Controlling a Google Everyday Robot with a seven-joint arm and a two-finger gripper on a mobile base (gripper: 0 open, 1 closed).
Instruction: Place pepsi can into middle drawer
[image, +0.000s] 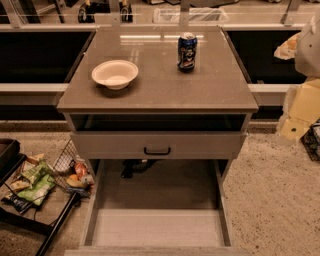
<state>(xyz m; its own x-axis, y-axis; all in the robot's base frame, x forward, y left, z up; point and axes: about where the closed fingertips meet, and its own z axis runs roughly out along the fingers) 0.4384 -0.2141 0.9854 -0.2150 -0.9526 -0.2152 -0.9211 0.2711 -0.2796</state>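
The pepsi can (187, 51), dark blue with a silver top, stands upright on the back right of the cabinet top (200, 90). The middle drawer (157, 227) is pulled out wide at the bottom of the view, below the grey drawer front with a black handle (157, 150). Its pale floor is bare but for a black object at the back. My gripper shows in this view. Its pale rounded part (308, 47) shows at the right edge, apart from the can.
A white bowl (115, 74) sits on the left of the cabinet top. A wire rack with snack bags (37, 182) stands on the floor to the left of the drawer. My pale yellow gripper (304, 107) and a black basket (313, 142) are at the right.
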